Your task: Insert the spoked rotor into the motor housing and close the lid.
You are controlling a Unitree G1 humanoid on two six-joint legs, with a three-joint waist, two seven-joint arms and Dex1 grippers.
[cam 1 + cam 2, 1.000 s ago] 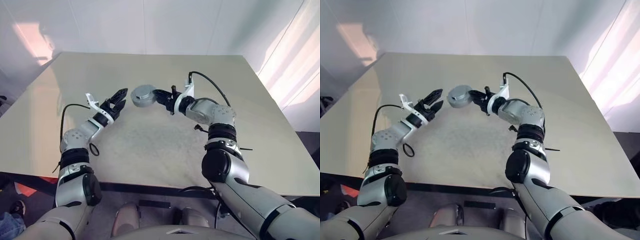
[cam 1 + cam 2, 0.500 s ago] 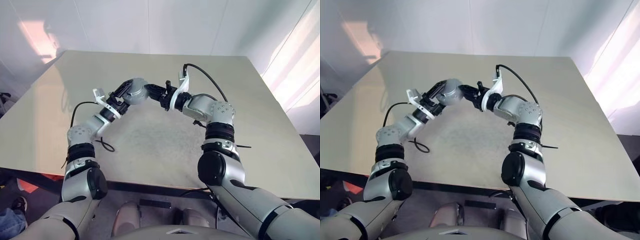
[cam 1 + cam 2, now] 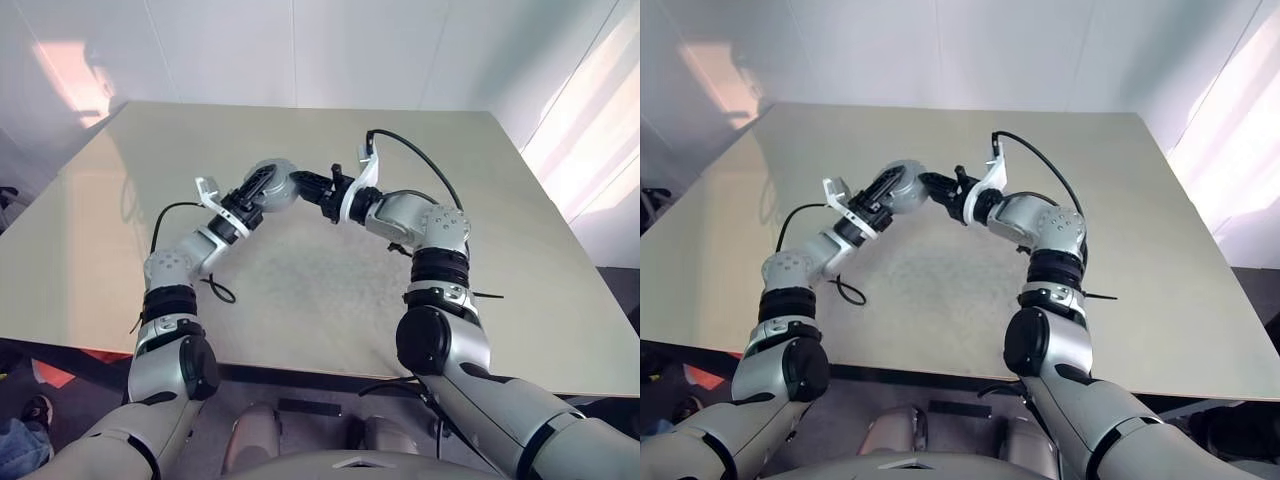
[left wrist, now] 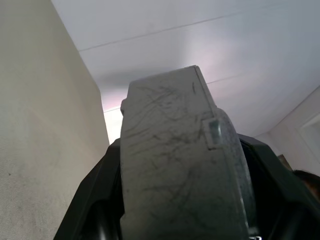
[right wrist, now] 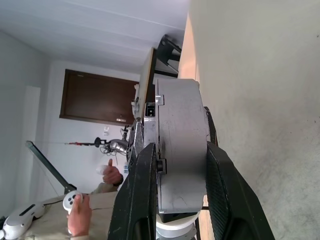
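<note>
Your left gripper (image 3: 262,187) has just closed in from the left and clamps the round grey metal motor housing (image 3: 277,180), upper centre of the frame above the beige table (image 3: 520,260); your right gripper (image 3: 302,183) is clamped on it too, so a handover looks ready.

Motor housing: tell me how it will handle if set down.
Likely stiff and heavy for its size: the motor housing looks solid, scratched metal. Probably slippery, since the right gripper pinches smooth flat faces. On its round rim it may roll.
</note>
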